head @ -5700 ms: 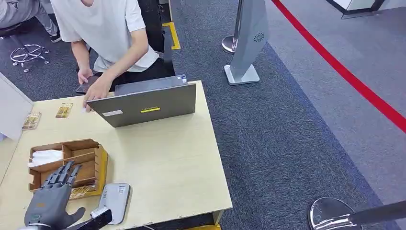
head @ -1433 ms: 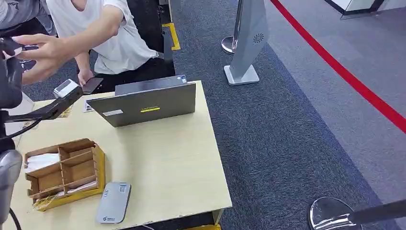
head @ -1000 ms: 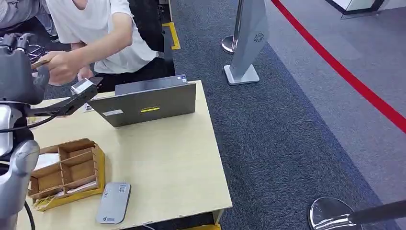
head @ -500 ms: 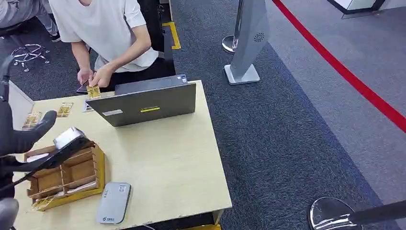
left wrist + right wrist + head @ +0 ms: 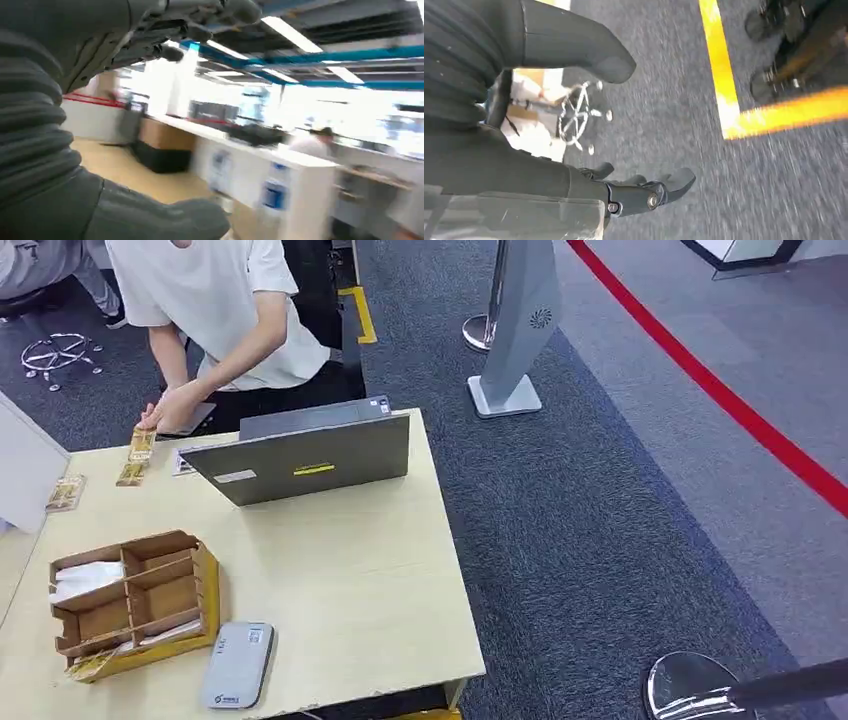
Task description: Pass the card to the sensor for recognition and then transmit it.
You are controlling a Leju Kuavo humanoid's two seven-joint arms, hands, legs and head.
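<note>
A person's hand (image 5: 176, 408) at the table's far left edge holds a gold card (image 5: 141, 444) down on the tabletop. Two more gold cards (image 5: 130, 474) (image 5: 65, 492) lie near it. The grey card sensor (image 5: 238, 664) lies flat at the near edge, beside the wooden organizer box (image 5: 136, 601). In the blurred left wrist view my left hand (image 5: 47, 125) is raised toward the room, its thumb (image 5: 165, 222) and fingers (image 5: 200, 15) wide apart, holding nothing. My right hand (image 5: 499, 167) hangs over dark carpet, fingers (image 5: 651, 195) apart and empty.
A grey laptop (image 5: 310, 455) stands open at the far side of the wooden table (image 5: 370, 580), its back to me. The person in a white shirt (image 5: 215, 300) sits behind it. A grey kiosk stand (image 5: 520, 330) and a red belt barrier (image 5: 720, 390) lie to the right.
My left arm, raised toward the person a second ago, has dropped out of the head view. The person took the card and has brought it down onto the table's far left.
</note>
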